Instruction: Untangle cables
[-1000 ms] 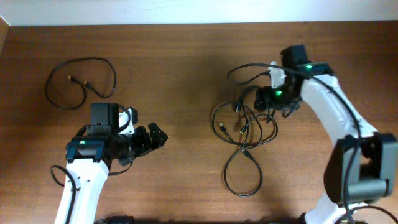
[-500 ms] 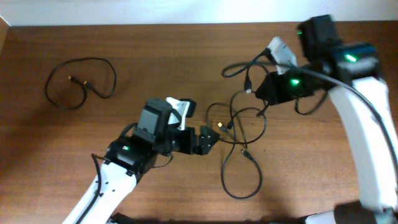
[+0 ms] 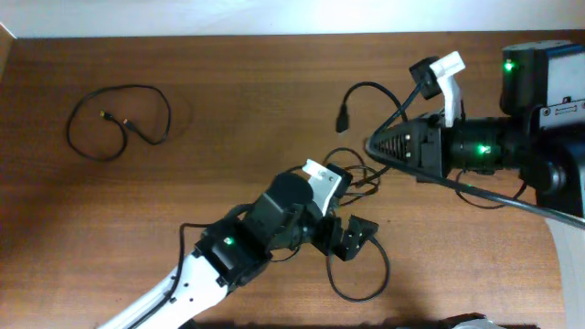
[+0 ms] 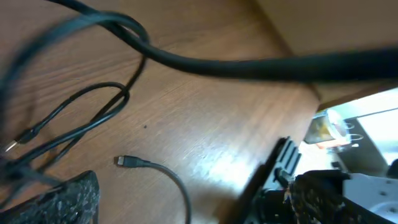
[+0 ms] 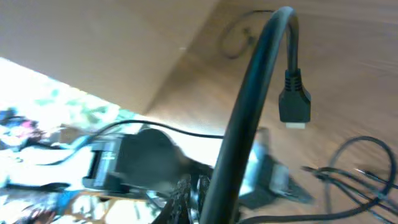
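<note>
While the left arm (image 3: 196, 279) reaches in from the near edge toward the middle of the worktop (image 3: 256, 110), the left hand (image 3: 353, 238) sits spread wide, its two fingers well apart and gripping nothing. It hovers at the near side of the knot of cables (image 3: 352, 178), a loose snarl of thin black cords lying on the wood about midway along the worktop, a little to the right. One strand of that snarl sweeps out in a wide loop toward the near edge, just past the spread fingers. From the left wrist I can see a small plug (image 4: 124, 162) lying flat on the wood between those fingers, with a doubled thin cord beside it. A blurred black cord crosses the top of that view, and I cannot tell which one it is.

On the right, the right arm (image 3: 548, 137) comes in from the side and the right hand (image 3: 372, 145) is pressed together, pinching the lifted cable (image 3: 379, 91). That cable arches up and away from the fingertips, then bends over so its plug (image 3: 345, 120) dangles clear of the wood, above the far side of the knot.

Well apart from all this, a lone cable (image 3: 126, 122) lies in its own loose curl at the far left of the worktop, touched by neither hand.
</note>
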{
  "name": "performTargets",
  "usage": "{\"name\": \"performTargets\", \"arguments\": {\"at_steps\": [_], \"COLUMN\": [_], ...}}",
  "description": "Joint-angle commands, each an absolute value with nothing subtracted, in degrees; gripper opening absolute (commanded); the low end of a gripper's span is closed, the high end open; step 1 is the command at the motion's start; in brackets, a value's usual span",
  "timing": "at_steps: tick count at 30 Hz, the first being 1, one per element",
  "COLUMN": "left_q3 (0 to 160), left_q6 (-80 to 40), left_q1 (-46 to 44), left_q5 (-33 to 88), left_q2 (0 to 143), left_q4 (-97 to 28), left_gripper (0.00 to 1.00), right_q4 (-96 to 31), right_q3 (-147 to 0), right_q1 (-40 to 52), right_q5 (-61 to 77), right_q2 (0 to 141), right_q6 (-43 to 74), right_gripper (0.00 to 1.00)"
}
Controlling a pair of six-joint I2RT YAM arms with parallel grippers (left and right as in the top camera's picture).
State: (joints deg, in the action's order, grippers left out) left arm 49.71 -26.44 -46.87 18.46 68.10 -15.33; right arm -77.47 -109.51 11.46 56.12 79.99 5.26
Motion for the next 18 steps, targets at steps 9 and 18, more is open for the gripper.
{"name": "performTargets", "arguments": {"at_steps": [9,18], "left_q3": [50.0,50.0], "left_q6": [-26.3,-27.9], "left_q1": [-48.3,-44.7], "left_q5": [-0.4,-8.8], "left_q2": [82.5,94.4], "left_q4": [-15.1,-22.0], "left_gripper": [0.19,0.17], "right_q4": [-76.0,-76.0], "right_q3": [-110.2,-110.2], "right_q1": [11.5,-7.7], "right_q5": [71.4,50.2], "right_q2": [80.0,80.0], "right_q6": [8.0,8.0], "right_gripper": [0.04,0.04]}}
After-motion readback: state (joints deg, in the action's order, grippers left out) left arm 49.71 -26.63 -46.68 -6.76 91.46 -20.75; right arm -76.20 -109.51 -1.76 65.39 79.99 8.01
